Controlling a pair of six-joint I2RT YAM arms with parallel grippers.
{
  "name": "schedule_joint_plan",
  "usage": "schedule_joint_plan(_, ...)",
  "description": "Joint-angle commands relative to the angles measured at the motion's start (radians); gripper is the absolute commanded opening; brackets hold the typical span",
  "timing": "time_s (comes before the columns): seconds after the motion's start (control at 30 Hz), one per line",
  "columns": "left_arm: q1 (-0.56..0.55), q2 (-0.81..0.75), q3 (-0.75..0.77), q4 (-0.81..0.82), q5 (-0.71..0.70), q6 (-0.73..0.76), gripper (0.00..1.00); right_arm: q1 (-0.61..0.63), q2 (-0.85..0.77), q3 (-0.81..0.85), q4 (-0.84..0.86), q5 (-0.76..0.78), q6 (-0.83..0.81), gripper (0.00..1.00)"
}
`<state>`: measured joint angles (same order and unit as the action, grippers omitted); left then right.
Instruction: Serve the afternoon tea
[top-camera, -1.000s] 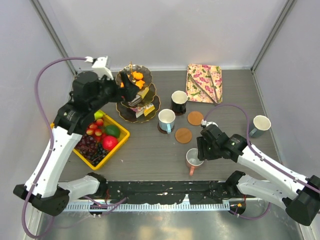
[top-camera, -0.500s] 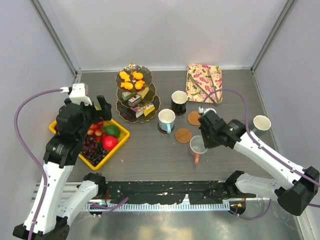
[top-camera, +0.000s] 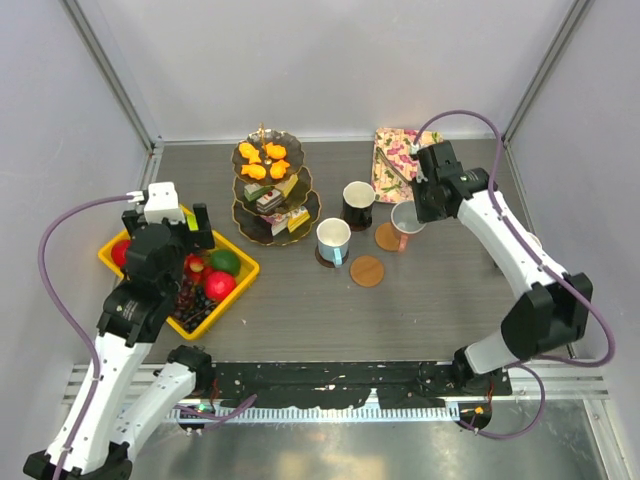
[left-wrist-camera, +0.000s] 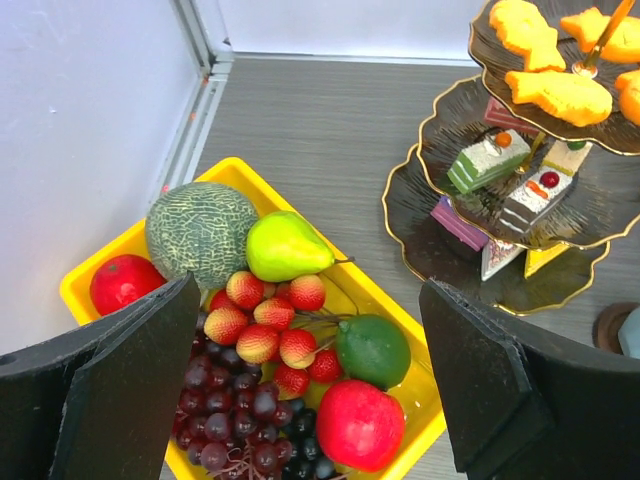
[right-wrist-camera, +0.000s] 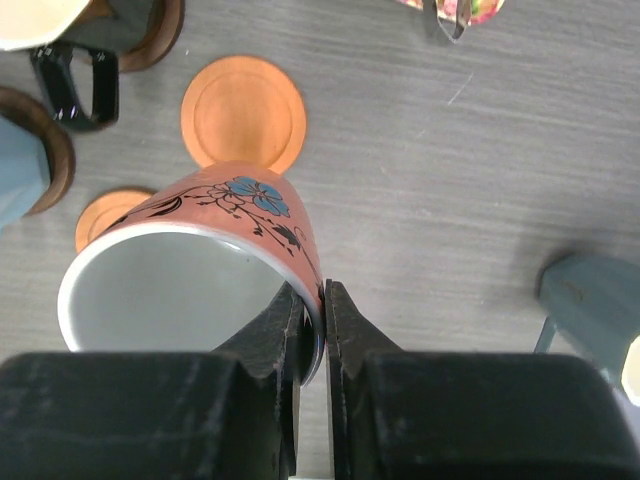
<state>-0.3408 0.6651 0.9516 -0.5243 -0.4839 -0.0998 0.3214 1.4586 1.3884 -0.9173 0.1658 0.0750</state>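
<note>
The right gripper (right-wrist-camera: 312, 310) pinches the rim of the pink mug (top-camera: 405, 218). A coaster (top-camera: 388, 238) sits at its 7 o'clock. The left gripper (left-wrist-camera: 310, 350) is wide open above the yellow crate (left-wrist-camera: 230, 168).

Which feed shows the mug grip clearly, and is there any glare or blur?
Right wrist: sharp, evenly lit, no glare; the right gripper pinches the pink mug by its rim. Top external: soft shadows, mug small. Left wrist: crisp, shows only fruit and stand.
</note>
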Motion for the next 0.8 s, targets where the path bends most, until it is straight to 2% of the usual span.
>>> schedule_joint_plan(0.0,-0.007,-0.032,-0.013,0.095,-0.074,0.035,0.99,-0.028,0.069,0.096,0.086,-0.054,-0.104,0.05)
schedule_joint_plan(0.23,-0.007,-0.052,-0.034,0.119,-0.108,0.055,0.99,-0.033,0.173,0.103,0.187,-0.127,-0.139,0.06)
schedule_joint_plan(0.43,-0.007,-0.055,-0.042,0.13,-0.125,0.068,0.99,-0.035,0.256,0.115,0.205,-0.138,-0.201,0.06)
schedule_joint_plan(0.77,-0.007,-0.058,-0.05,0.141,-0.122,0.075,0.99,-0.058,0.301,0.092,0.247,-0.19,-0.313,0.07)
